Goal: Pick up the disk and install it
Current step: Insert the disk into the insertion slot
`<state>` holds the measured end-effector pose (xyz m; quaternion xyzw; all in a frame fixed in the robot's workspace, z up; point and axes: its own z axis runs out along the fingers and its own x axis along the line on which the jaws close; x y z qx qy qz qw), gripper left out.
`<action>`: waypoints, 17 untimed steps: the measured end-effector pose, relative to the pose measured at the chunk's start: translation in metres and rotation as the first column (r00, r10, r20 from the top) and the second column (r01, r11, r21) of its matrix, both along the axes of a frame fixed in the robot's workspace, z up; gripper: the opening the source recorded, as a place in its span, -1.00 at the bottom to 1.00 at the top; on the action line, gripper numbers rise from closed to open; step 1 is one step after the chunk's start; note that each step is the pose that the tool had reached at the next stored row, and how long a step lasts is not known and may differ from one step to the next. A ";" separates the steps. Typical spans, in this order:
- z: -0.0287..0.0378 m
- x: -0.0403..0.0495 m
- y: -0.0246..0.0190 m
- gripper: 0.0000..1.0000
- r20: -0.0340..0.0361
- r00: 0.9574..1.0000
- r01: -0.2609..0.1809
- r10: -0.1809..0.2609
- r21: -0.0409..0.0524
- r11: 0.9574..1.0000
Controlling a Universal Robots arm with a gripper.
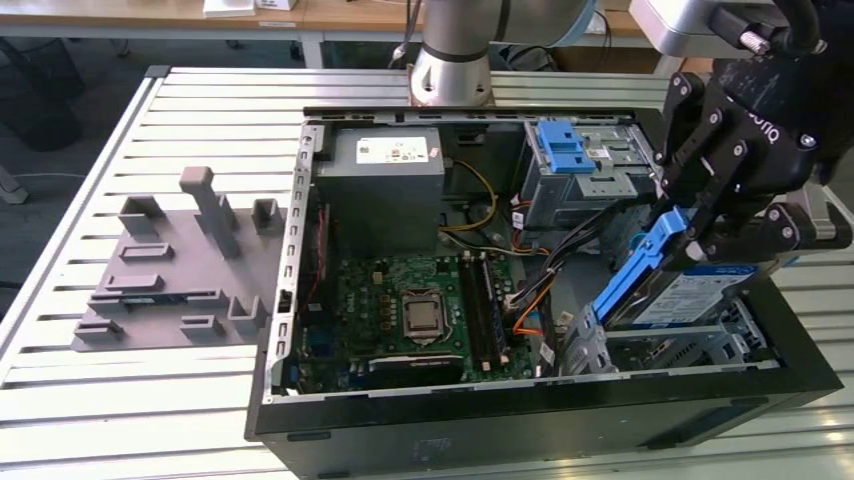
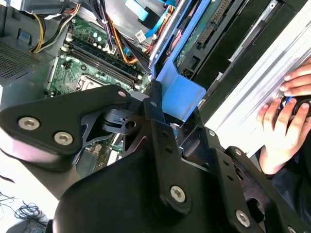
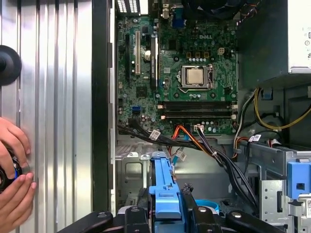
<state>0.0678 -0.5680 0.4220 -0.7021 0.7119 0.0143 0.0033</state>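
Note:
In the exterior view my gripper [image 1: 691,238] is shut on the disk [image 1: 683,293], a silver drive with a blue-and-white label and blue rails. It is tilted steeply, with its lower end inside the metal drive bay [image 1: 667,348] at the case's front corner, on the exterior view's right. In both wrist views the blue rail [image 2: 177,94] [image 3: 164,187] sits between the black fingers [image 2: 155,104]. My gripper [image 3: 165,216] hangs over the bay floor, near the orange and black cables.
The open black computer case [image 1: 534,410] lies on a slatted metal table [image 1: 200,100]. Inside are the motherboard [image 1: 400,300], grey power supply [image 1: 387,160] and a blue bracket [image 1: 567,150] on a cage. A grey fixture [image 1: 174,270] lies beside the case. A person's hands [image 3: 14,165] [image 2: 282,126] are beside the case.

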 end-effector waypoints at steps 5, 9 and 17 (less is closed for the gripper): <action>-0.0018 -0.0001 -0.0001 -0.12 0.000 1.000 0.000 0.000 0.000 1.000; -0.0020 0.0005 0.0000 -0.12 0.000 1.000 0.000 0.000 0.000 1.000; -0.0059 0.0120 0.0000 -0.40 -0.003 1.000 0.000 0.000 0.000 1.000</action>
